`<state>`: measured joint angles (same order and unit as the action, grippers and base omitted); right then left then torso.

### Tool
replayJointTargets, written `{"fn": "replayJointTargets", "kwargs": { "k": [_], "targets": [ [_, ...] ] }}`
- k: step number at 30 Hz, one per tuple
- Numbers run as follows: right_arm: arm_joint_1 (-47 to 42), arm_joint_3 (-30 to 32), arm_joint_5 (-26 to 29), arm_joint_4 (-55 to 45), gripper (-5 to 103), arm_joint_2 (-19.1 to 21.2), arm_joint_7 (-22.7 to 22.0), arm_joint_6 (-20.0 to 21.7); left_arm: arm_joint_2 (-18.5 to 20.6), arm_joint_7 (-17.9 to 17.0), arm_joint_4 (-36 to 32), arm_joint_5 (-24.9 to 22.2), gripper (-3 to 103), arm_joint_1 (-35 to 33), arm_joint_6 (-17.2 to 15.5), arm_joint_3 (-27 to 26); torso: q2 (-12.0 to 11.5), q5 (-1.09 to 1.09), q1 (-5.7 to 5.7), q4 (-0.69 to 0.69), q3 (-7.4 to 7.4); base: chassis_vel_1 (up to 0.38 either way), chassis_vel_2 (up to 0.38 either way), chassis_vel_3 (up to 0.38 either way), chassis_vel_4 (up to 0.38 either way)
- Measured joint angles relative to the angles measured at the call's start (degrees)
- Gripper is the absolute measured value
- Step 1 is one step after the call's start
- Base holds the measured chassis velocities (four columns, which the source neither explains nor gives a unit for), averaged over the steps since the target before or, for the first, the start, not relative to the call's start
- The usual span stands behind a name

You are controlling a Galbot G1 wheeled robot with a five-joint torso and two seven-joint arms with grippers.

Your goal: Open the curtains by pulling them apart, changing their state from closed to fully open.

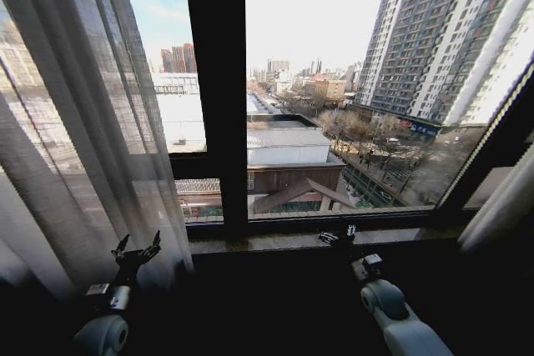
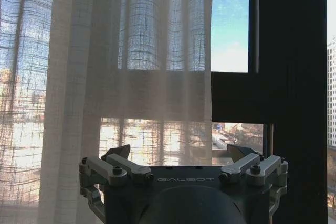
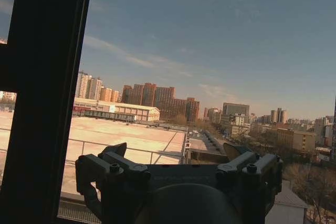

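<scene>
The left sheer white curtain hangs gathered over the left third of the window, and its free edge ends beside the dark centre mullion. A pale fold of the right curtain shows at the far right edge. My left gripper is open, low in front of the left curtain's hem. In the left wrist view the left gripper holds nothing, and the curtain hangs just ahead of it. My right gripper is open near the sill, facing bare glass; the right wrist view shows the right gripper holding nothing.
A dark window sill runs across under the glass, with a dark wall below it. The mullion stands beside the right gripper. City buildings lie outside the glass.
</scene>
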<state>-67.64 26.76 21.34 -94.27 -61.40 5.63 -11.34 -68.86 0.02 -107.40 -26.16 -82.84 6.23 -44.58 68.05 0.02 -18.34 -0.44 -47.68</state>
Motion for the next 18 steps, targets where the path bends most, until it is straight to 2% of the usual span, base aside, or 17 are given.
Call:
{"fn": "replayJointTargets", "kwargs": {
  "k": [18],
  "targets": [
    [0.0,0.0,0.0,0.0,100,0.0,0.0,0.0,0.0,0.0,0.0,0.0,100,0.0,0.0,0.0,0.0,-0.01,-0.03,0.01,-0.01,0.000,0.000,0.000,0.000]
  ]
}}
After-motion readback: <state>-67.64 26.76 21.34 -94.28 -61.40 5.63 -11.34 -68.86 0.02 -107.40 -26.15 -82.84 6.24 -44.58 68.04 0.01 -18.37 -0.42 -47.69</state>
